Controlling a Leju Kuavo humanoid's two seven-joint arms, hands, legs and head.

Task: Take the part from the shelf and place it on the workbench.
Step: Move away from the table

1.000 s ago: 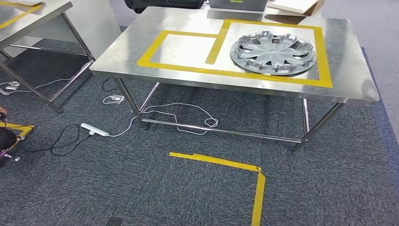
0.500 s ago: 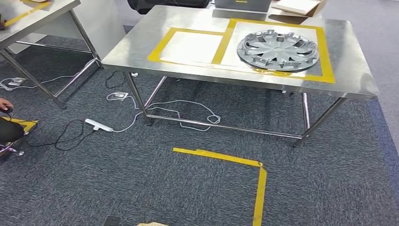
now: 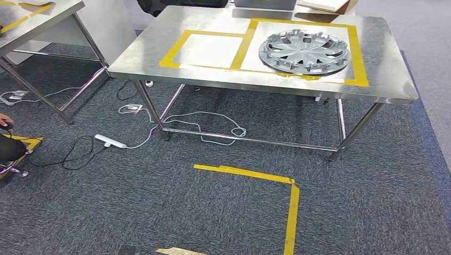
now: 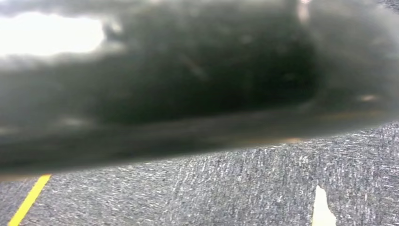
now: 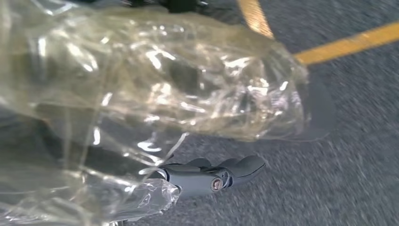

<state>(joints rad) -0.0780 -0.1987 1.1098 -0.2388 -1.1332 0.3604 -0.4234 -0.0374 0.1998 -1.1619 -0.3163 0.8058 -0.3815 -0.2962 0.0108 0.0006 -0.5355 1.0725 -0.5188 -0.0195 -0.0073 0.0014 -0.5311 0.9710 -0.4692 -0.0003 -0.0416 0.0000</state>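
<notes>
In the right wrist view clear crinkled plastic (image 5: 164, 84) covers my right hand (image 5: 211, 176). The dark fingers reach out under the wrap and appear to hold nothing above the carpet. The steel workbench (image 3: 154, 56) stands ahead in the head view. Two yellow-taped squares are marked on its top. A silver hubcap (image 3: 303, 51) lies in the right square, and the left square (image 3: 213, 50) is bare. A dark blurred mass (image 4: 188, 80) sits close to the lens in the left wrist view, so the left hand's state is unclear.
A second steel table (image 3: 37, 18) stands at the far left. A white power strip (image 3: 110, 141) and cables lie on the carpet under and beside the workbench. A yellow tape corner (image 3: 291, 207) marks the floor before it. A person's dark shape (image 3: 7, 149) is at the left edge.
The whole head picture has shifted a little, so the camera moved. The workbench and hubcap now sit slightly further left. Nothing on the table has moved.
</notes>
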